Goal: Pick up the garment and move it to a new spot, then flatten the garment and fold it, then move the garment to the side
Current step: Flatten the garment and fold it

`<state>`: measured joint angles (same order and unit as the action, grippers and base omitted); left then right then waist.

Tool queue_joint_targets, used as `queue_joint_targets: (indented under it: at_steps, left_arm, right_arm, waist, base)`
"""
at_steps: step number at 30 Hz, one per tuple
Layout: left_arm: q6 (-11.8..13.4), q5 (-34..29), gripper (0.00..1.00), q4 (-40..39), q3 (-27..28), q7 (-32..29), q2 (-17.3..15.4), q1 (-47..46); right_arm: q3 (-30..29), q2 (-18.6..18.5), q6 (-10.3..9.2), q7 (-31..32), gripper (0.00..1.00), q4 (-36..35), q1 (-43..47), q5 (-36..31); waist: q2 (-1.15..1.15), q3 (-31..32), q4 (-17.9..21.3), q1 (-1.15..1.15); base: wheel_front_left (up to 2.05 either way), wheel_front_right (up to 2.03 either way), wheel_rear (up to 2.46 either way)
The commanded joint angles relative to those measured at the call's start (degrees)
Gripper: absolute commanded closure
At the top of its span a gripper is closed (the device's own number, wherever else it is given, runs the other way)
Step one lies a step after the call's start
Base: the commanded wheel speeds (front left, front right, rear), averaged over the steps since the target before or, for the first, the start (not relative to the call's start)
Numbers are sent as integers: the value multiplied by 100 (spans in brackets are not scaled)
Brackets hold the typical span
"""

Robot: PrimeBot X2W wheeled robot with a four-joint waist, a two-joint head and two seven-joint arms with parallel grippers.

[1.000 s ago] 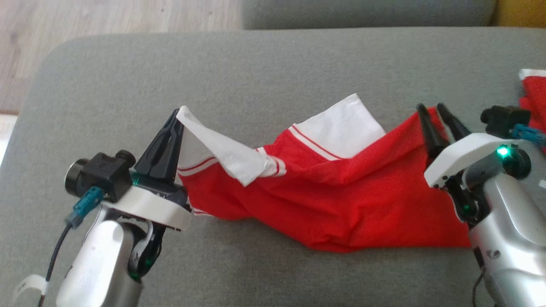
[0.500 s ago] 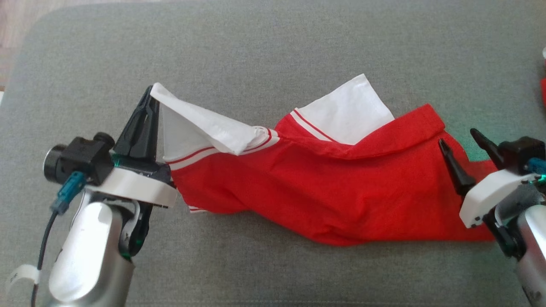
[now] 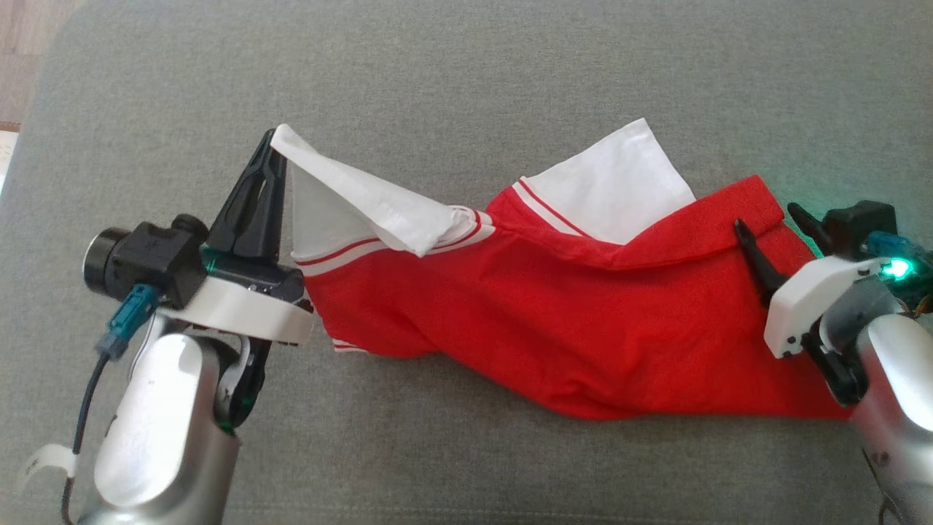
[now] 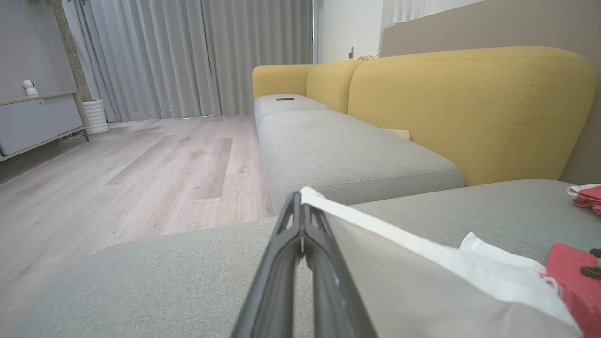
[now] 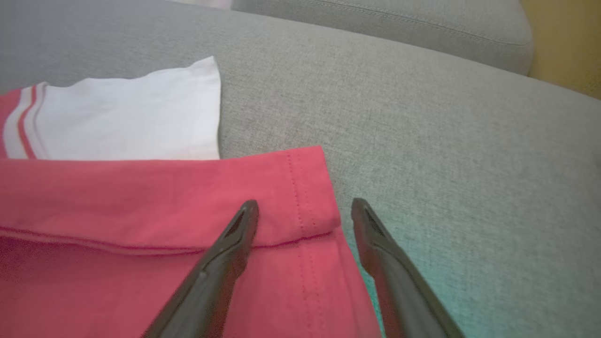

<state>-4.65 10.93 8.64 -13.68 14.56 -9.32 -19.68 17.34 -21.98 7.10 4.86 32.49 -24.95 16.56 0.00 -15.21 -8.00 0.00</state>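
Observation:
The garment (image 3: 554, 313), a red shirt with white sleeves and red-and-white stripes, lies stretched and rumpled across the grey cushion (image 3: 466, 87). My left gripper (image 3: 271, 142) is shut on the tip of its left white sleeve (image 3: 350, 200), holding that corner lifted off the cushion; the left wrist view shows the sleeve (image 4: 422, 263) pinched between the closed fingers (image 4: 300, 220). My right gripper (image 3: 767, 217) stands open over the shirt's folded red hem at the right end, nothing between its fingers. In the right wrist view the open gripper (image 5: 304, 209) straddles the hem's corner (image 5: 305, 188).
The other white sleeve (image 3: 619, 182) lies flat behind the red body. Another red and white cloth (image 4: 584, 195) sits at the cushion's far right. A yellow sofa back (image 4: 469, 108), a second grey seat (image 4: 347, 155) and wooden floor (image 4: 117, 173) lie beyond.
My right gripper has let go of the red hem, opened wide and moved down towards the cushion. The hem now lies folded on the cushion. The camera has tilted down; the left gripper keeps its hold.

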Motion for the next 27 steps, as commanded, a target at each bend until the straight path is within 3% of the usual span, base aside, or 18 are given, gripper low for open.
queue_joint_targets:
  at_steps: [1,3,5,6,7,14,20,25,27]
  left_arm:
    - [-35,-57,100,-199,264,43,-107,-262]
    - [-55,-76,100,-194,269,43,-92,-265]
    - [-71,-95,100,-186,278,43,-81,-263]
    - [-77,-103,100,-182,286,43,-76,-261]
    - [-83,-111,100,-177,295,43,-71,-259]
    - [-101,-192,100,-194,425,43,-84,-196]
    - [-155,-305,100,-343,519,43,-337,-296]
    - [-238,-347,100,-230,338,-87,-746,-1133]
    - [-266,-226,100,5,187,-325,-904,-2039]
  right_arm:
    - [101,-22,39,-89,0,-22,-132,-16]
    - [179,5,39,-112,17,214,-248,21]
    - [249,22,39,-169,64,404,-345,80]
    - [289,23,39,-192,93,487,-386,107]
    - [325,27,39,-215,100,560,-422,149]
    - [481,-51,39,-557,100,759,-612,283]
    - [198,-337,39,-688,100,191,-742,621]
    - [-140,-686,39,-261,100,-547,-1276,876]
    - [-284,-780,39,102,100,-860,-1857,1015]
  waist:
    - [0,-1,-13,0]
    - [0,1,-33,0]
    - [0,3,-50,0]
    - [0,5,-56,0]
    - [0,6,-61,0]
    - [0,134,-7,0]
    - [0,392,161,0]
    - [0,368,334,0]
    - [0,134,412,0]
  base:
    - [0,0,0]
    - [0,0,0]
    - [0,0,0]
    - [0,0,0]
    - [0,0,0]
    - [0,0,0]
    - [0,0,0]
    - [0,0,0]
    - [0,0,0]
